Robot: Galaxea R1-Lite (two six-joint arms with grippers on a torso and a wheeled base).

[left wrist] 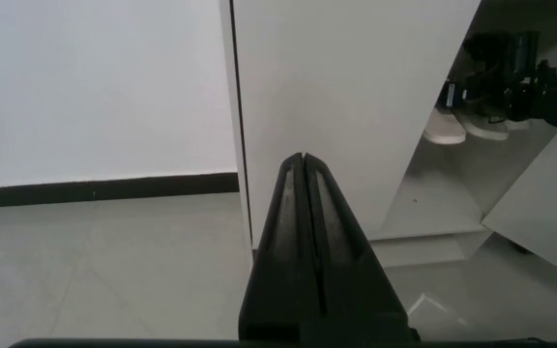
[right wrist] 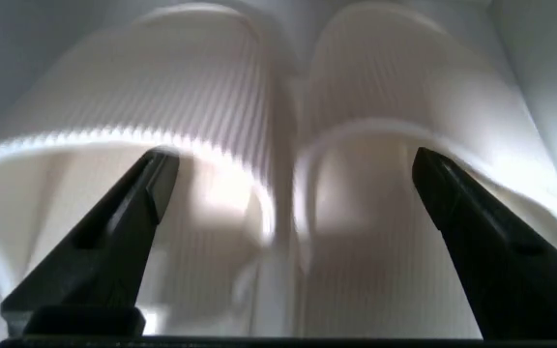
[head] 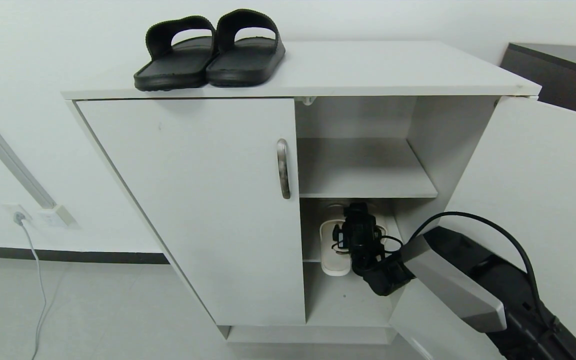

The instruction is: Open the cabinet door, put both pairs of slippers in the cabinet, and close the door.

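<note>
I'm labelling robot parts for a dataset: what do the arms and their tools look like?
The right arm has an angular light-grey shell over black sections, with a thick black cable arching above it. The right tool is black, with thin wires at the wrist and two tapering fingers. The left tool is black too, long and flat-sided.

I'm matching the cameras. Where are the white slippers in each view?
Head view: white slippers on a cabinet shelf, behind the right gripper.
Left wrist view: far off, inside the cabinet past the closed door.
Right wrist view: close up, between the open fingers.
Shared landmark: the right gripper.
</note>
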